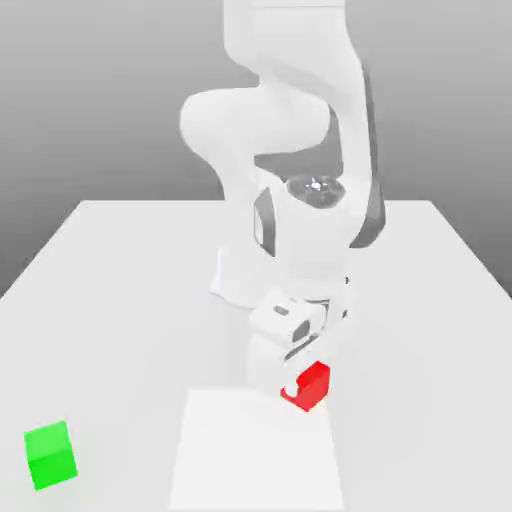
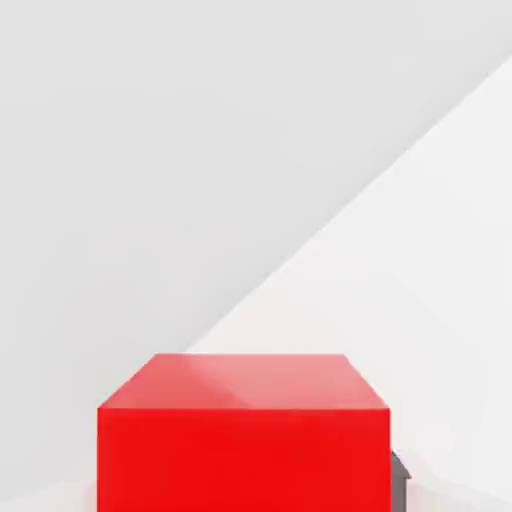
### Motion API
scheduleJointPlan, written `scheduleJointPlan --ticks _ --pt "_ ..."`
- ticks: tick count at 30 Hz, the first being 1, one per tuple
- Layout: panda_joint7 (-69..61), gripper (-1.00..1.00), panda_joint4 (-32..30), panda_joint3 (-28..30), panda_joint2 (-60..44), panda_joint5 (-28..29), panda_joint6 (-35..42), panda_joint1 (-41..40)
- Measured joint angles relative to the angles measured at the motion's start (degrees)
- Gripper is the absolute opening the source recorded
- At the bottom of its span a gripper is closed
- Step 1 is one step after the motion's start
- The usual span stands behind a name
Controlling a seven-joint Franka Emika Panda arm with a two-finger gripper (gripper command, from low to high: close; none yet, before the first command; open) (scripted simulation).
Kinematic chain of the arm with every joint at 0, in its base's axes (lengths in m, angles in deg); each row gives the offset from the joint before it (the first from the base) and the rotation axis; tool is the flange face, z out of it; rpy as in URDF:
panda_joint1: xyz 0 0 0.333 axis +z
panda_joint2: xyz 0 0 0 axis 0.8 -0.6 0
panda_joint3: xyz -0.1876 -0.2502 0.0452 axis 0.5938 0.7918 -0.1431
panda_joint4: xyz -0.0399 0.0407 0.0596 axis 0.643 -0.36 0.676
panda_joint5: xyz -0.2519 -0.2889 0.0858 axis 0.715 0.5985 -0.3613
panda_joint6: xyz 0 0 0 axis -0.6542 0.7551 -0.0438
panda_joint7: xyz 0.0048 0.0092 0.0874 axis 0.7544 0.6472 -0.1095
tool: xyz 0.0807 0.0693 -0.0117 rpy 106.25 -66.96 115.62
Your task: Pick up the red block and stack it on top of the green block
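The red block (image 1: 312, 386) (image 2: 243, 430) rests on the white table near its front middle. My gripper (image 1: 300, 384) has come straight down over it, and its jaws are shut on the block's sides. One white finger (image 1: 291, 382) covers part of the block's face on the exterior view's left. In the hand view a dark fingertip (image 2: 399, 468) shows at the block's edge. The green block (image 1: 50, 455) sits alone far off toward the exterior view's left, near the table's front corner.
The arm's white base (image 1: 245, 285) stands well behind the gripper at the table's middle. A lighter rectangular patch (image 1: 255, 455) marks the table surface in front of the red block. Open table (image 1: 130, 300) lies between the two blocks.
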Motion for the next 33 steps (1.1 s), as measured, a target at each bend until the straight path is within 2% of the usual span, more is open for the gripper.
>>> scheduleJointPlan --ticks 10,13,17,24,26,29,30,33 --pt "-0.90 -1.00 -1.24 1.10 16.00 0.45 14.74 -0.44" --pt "-8.32 -1.00 3.90 4.94 14.17 -1.65 18.05 -3.19" --pt "-19.29 -1.00 12.09 9.02 9.84 -4.02 22.05 -11.53" --pt "-36.36 -1.00 26.63 14.61 1.79 -4.75 28.92 -23.77" --pt "-39.87 -1.00 29.31 15.42 -1.25 -5.55 28.69 -26.03" --pt "-42.95 -1.00 30.40 13.80 -7.19 -8.63 24.05 -28.08" --pt "-43.60 1.00 30.55 13.21 -8.73 -9.44 22.71 -28.60" --pt "-43.60 1.00 30.55 13.21 -8.73 -9.44 22.71 -28.60"
